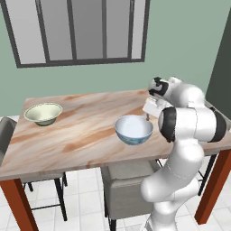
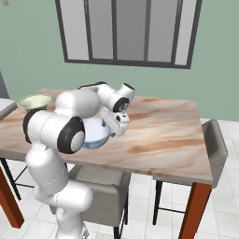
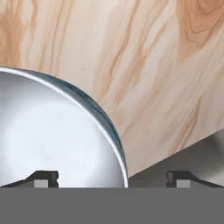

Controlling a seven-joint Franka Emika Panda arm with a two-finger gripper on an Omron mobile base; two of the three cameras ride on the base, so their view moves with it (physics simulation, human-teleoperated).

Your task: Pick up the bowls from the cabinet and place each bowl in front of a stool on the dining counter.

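Here our pincer [image 3: 112, 177] stands spread astride the blue-patterned bowl's [image 1: 133, 129] rim, gripping nothing; we judge it just set down, resting on the counter [image 1: 85, 131] above a stool [image 1: 124, 187]. The cream bowl [image 1: 43, 113] sits well apart, leftward.

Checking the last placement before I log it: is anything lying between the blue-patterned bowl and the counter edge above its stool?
Nothing visible does. The blue-patterned bowl sits on the dining counter near its front edge, right above the stool.
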